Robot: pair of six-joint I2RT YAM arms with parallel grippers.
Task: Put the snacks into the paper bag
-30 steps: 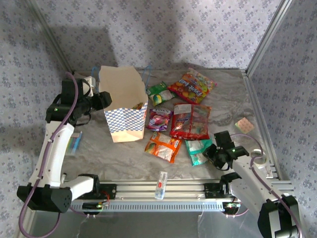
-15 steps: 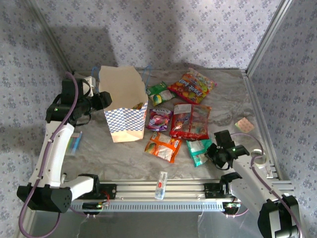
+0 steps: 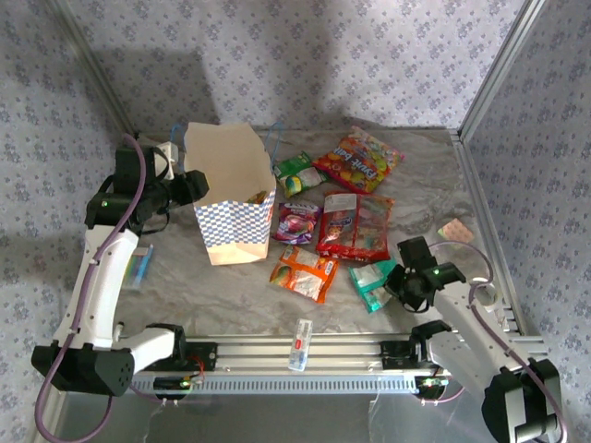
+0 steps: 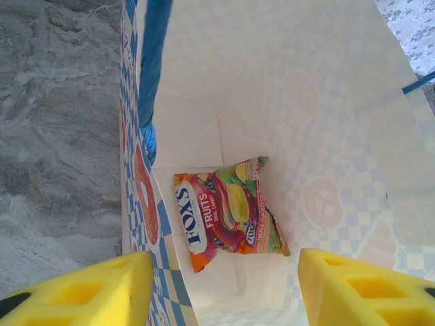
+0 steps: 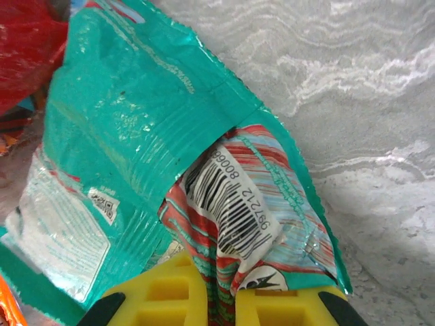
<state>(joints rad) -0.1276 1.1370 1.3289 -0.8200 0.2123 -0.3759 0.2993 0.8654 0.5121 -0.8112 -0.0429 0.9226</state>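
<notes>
The paper bag [image 3: 231,198] stands at the back left, its checkered band low. My left gripper [image 3: 189,185] is at its mouth, open, with the bag's side wall [image 4: 139,224] between its fingers; one snack, a Fox's fruit packet [image 4: 228,214], lies inside. My right gripper [image 3: 399,281] is shut on the crumpled edge of a teal packet [image 3: 374,280], seen close up as the teal packet [image 5: 136,149] pinched between the yellow pads. More snacks lie loose: a big red packet [image 3: 355,226], a purple one [image 3: 297,222], an orange one [image 3: 303,272], a red-orange one [image 3: 358,159] and a green one [image 3: 297,173].
A small clear tube [image 3: 300,343] lies on the front rail. A tan square pad [image 3: 454,231] sits near the right wall. A thin bluish item [image 3: 140,266] lies left of the bag. Patterned walls close in the grey table on three sides.
My right gripper has closed on the teal packet's near edge, and the packet has bunched and shifted slightly down and right. The left arm and the bag have not moved.
</notes>
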